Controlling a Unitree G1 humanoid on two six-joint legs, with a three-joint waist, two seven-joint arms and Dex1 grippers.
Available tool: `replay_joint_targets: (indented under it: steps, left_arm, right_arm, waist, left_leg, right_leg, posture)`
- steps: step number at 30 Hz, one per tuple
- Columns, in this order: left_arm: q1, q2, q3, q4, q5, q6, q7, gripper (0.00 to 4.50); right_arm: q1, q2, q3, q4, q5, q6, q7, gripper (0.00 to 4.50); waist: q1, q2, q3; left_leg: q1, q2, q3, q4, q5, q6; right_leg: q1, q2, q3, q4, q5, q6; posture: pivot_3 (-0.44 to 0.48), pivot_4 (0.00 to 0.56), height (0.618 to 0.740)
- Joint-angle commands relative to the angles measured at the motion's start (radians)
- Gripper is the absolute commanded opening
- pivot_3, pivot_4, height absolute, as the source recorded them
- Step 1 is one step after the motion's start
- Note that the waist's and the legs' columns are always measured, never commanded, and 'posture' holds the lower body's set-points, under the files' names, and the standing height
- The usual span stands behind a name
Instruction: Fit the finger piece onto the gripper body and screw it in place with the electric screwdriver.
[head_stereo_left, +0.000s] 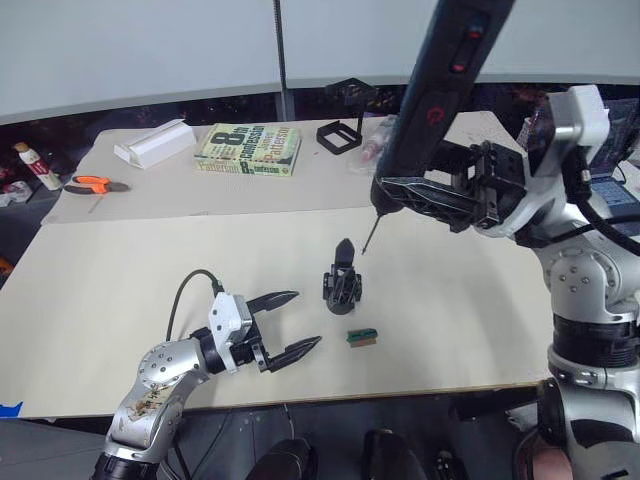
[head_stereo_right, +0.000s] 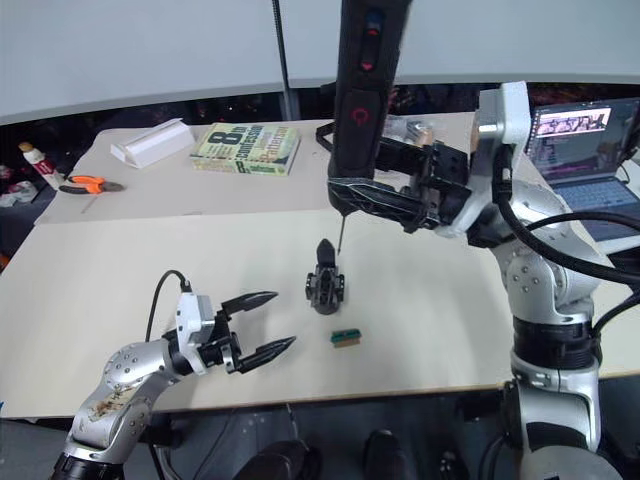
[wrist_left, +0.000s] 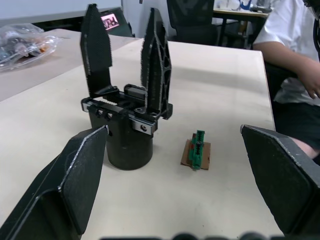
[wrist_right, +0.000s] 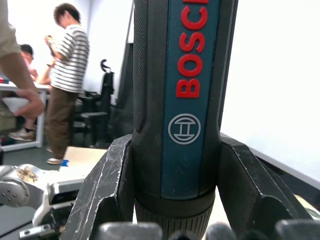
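The electric screwdriver (head_stereo_left: 440, 90) runs off the top edge; its bit tip is too fine to tell contact.

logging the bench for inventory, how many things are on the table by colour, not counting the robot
black: 3 – gripper body with finger pieces, square frame, stand
green: 2 – small block, book
white: 2 – box, bottle
orange: 1 – pliers
total: 8, leaving out the clear bag of parts

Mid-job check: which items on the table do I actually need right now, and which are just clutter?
Needed:
electric screwdriver, held by the right gripper
gripper body
finger piece, standing on it

Clutter:
green block
book
orange-handled pliers
white box
laptop
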Motion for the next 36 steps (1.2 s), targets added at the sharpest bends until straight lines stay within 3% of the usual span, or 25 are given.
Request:
replay_joint_targets:
  steps: [1,19,36]
  left_arm:
    - [0.002,-0.008,0.007,-0.014,0.009,-0.024,0.017,4.5]
    - [-0.04,-0.083,-0.068,0.01,0.144,-0.015,0.151,4.5]
    - [-0.026,-0.093,-0.079,0.003,0.143,0.012,0.184,4.5]
  right_arm:
    - [-0.07,0.015,0.002,0.042,-0.008,-0.015,0.031,1.93]
    - [-0.089,0.084,0.111,0.104,-0.082,0.023,0.108,1.93]
    - [-0.067,0.136,0.164,0.129,-0.182,0.013,0.113,1.93]
  waist:
    - [0.0,0.0,0.0]
    - [0.0,0.0,0.0]
    - [0.0,0.0,0.0]
  left_leg:
    - [0.0,0.0,0.0,0.0,0.0,0.0]
    - [-0.001,0.0,0.0,0.0,0.0,0.0]
    - [-0.001,0.0,0.0,0.0,0.0,0.0]
  right_leg:
    - [0.0,0.0,0.0,0.0,0.0,0.0]
    - [-0.001,0.0,0.0,0.0,0.0,0.0]
    - [-0.001,0.0,0.0,0.0,0.0,0.0]
  posture:
    - [0.0,0.15,0.74]
    - [0.0,0.15,0.74]
    - [0.0,0.15,0.74]
